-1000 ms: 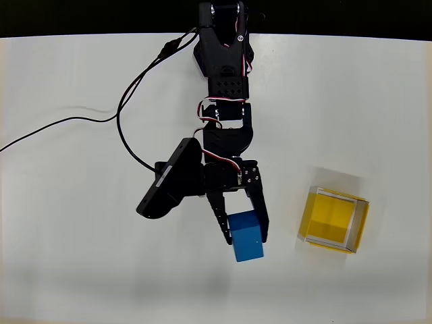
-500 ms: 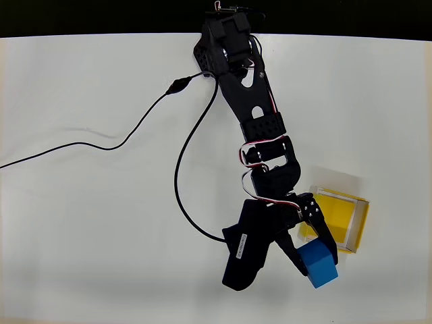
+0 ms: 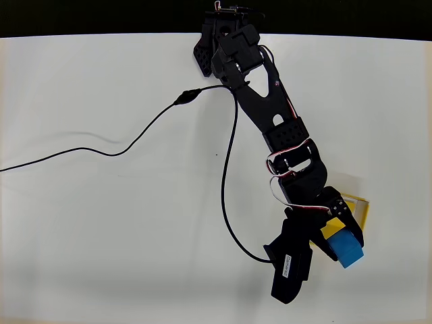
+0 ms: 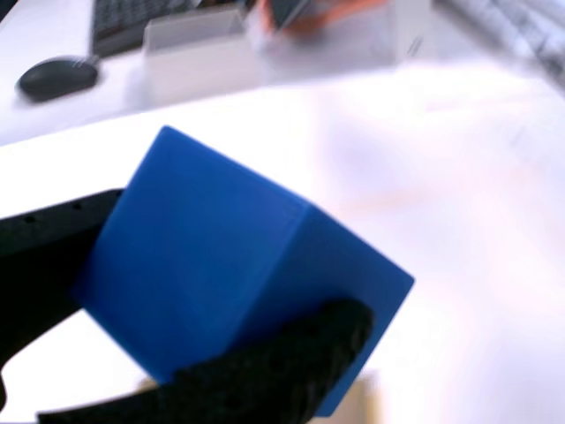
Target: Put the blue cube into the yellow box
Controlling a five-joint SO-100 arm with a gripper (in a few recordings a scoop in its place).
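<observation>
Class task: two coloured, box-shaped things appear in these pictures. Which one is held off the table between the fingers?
The blue cube, clamped between the black fingers. The yellow box rests on the table, partly hidden under the arm.

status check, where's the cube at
Gripper shut on blue cube, held aloft. Cube at near edge of yellow box, not released. Nothing in the way.

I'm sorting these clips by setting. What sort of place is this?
Probably an office or lab desk set up for robot practice: a plain white table bearing just the blue cube and the yellow box, with a computer mouse and a keyboard at the back in the wrist view.
</observation>
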